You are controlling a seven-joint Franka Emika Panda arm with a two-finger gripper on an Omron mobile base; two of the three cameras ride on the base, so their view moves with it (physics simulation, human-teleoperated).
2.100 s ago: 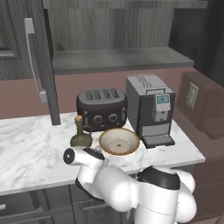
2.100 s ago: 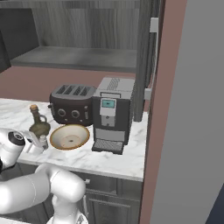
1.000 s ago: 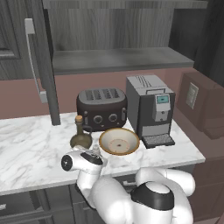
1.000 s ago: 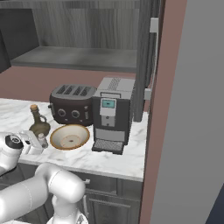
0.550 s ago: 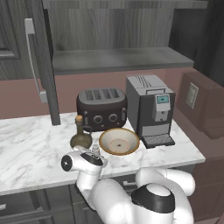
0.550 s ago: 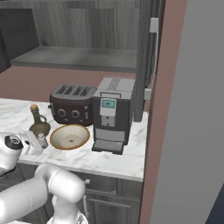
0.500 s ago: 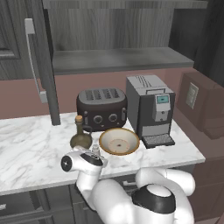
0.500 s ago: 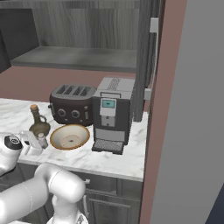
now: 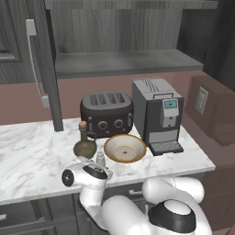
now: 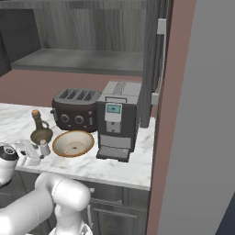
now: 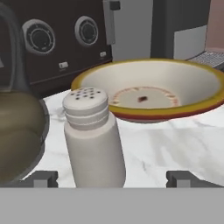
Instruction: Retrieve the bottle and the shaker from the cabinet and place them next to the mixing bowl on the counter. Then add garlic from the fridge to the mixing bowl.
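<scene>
1. White and upright, the shaker (image 11: 93, 140) stands on the marble bench (image 9: 32, 156) right in front of my hand camera, its perforated cap facing me.
2. My tool (image 11: 111, 178) is spread wide: I see one dark fingertip (image 11: 43, 178) to the left of the shaker and the other to its right, both clear of its body, so nothing is pinched.
3. From the left base view the shaker (image 9: 99, 159) sits just beside the mixing bowl (image 9: 125, 148), at the bowl's left front edge, with my white hand immediately below it.
4. The bottle (image 9: 84, 144), olive-brown with a round belly and a narrow stoppered neck, stands upright just behind and left of the shaker, close to the bowl's left rim.
5. In the hand view the bottle (image 11: 19, 127) bulges in at the left edge, near the shaker; I cannot tell whether they touch.
6. The mixing bowl (image 11: 153, 89) is cream inside with a yellow rim and a reddish band beneath, and has a faint ring and a small dark speck at its bottom.
7. Behind the bowl sits a dark toaster (image 9: 106, 113) with two round knobs, and to its right a grey coffee machine (image 9: 158, 114) with a small blue display.
8. Above the bench, the cabinet (image 9: 124, 59) is open, its door (image 9: 43, 69) swung out at the left.
</scene>
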